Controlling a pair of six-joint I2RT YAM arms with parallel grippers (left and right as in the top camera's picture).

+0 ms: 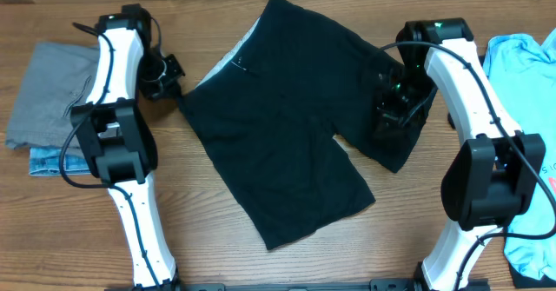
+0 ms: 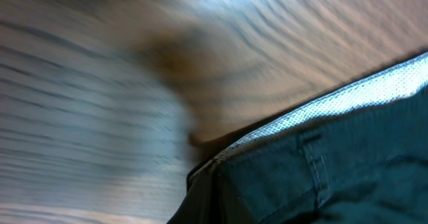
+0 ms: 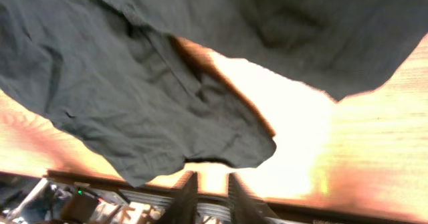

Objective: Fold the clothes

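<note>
A pair of black shorts (image 1: 278,126) lies spread flat in the middle of the wooden table (image 1: 217,248), waist toward the far left and legs toward the near right. My left gripper (image 1: 171,81) sits at the waist's left corner. Its fingers show at the bottom of the blurred left wrist view, where the black shorts (image 2: 334,170) and their pale waistband lining (image 2: 348,93) fill the lower right. My right gripper (image 1: 393,117) is above the right leg. In its wrist view the black shorts (image 3: 167,83) end in a hem right at the right gripper (image 3: 210,177), whose fingers (image 3: 186,194) stand close together.
A folded grey piece (image 1: 52,91) lies at the far left on top of a denim piece (image 1: 48,162). A light blue T-shirt (image 1: 526,91) lies at the right edge, partly under the right arm.
</note>
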